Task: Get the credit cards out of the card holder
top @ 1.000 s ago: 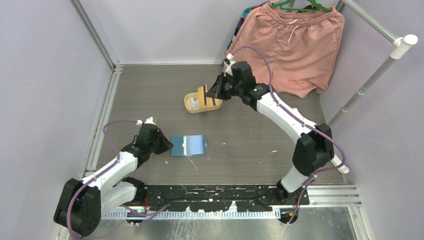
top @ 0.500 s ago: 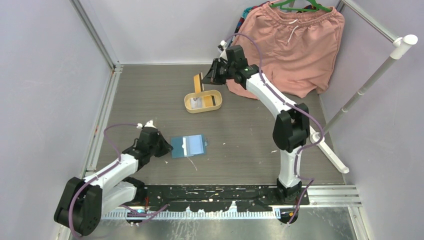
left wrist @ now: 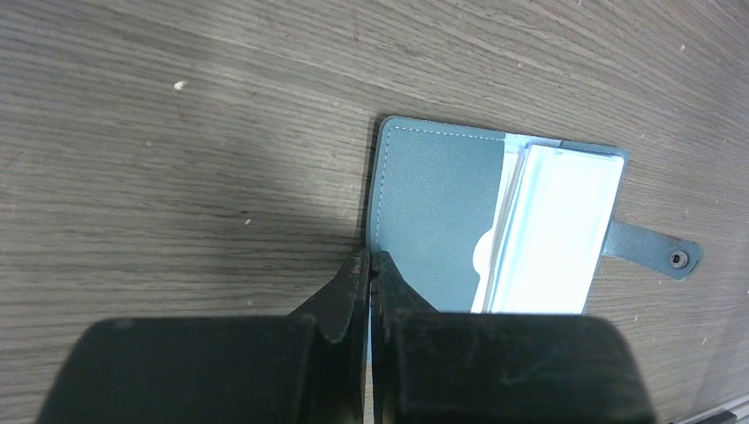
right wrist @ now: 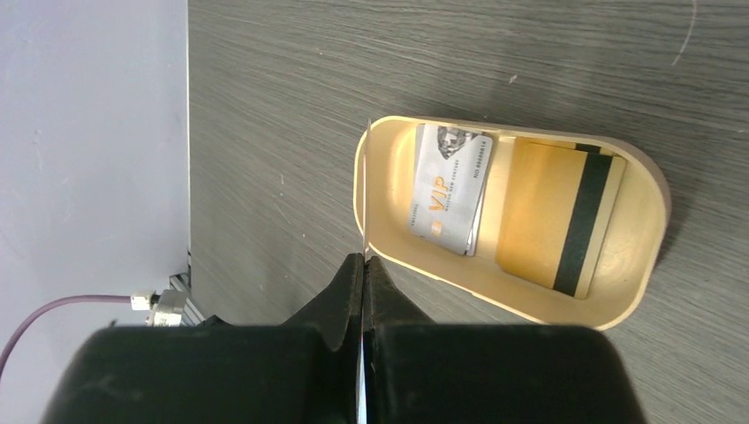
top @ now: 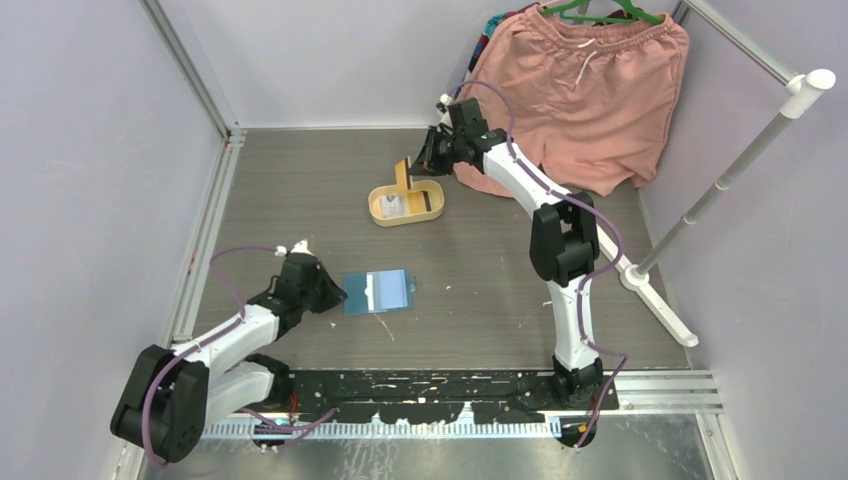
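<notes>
R hand (right wrist: 363, 265) pinched shut on credit card (top: 403, 172), edge-on above yellow tray (right wrist: 658, 208), prob. to drop it. L hand (left wrist: 371, 265), shut on its edge, pins open card holder (left wrist: 433, 212) on bench (left wrist: 177, 132).

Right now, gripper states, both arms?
Left gripper: closed, pinching the card holder at its edge.
Right gripper: closed on a credit card, by the yellow tray.

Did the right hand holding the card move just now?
Yes. The right hand with its card went from over the yellow tray to its far rim, toward the back wall.
</notes>
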Robot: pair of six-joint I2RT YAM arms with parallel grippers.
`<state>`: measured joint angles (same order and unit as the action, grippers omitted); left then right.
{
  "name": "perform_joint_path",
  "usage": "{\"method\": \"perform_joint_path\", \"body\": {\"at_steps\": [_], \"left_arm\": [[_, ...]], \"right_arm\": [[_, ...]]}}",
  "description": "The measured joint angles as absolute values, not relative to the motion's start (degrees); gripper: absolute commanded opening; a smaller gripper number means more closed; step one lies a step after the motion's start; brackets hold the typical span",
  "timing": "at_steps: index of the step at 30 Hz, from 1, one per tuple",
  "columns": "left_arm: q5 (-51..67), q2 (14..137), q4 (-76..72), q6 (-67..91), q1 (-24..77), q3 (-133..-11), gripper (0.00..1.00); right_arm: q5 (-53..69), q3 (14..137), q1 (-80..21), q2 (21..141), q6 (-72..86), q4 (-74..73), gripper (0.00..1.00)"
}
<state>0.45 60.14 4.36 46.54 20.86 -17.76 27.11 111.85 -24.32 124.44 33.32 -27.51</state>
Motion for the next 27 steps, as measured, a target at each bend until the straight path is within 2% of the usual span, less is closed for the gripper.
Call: {"method": "perform_joint_path", "body": {"at_steps": [15, 27], "left_arm": [[0.78, 65.10, -1.28, 47.37, 20.88, -18.65, 0.00], [0.91, 65.47, -1.72, 47.42, 20.86, -18.74, 0.00]], "right_arm": [[27.11, 103.39, -23.07, 125.40, 33.08, -24.88, 0.01], [27.27, 103.00, -22.37, 128.46, 33.12, -23.22, 0.01]]}}
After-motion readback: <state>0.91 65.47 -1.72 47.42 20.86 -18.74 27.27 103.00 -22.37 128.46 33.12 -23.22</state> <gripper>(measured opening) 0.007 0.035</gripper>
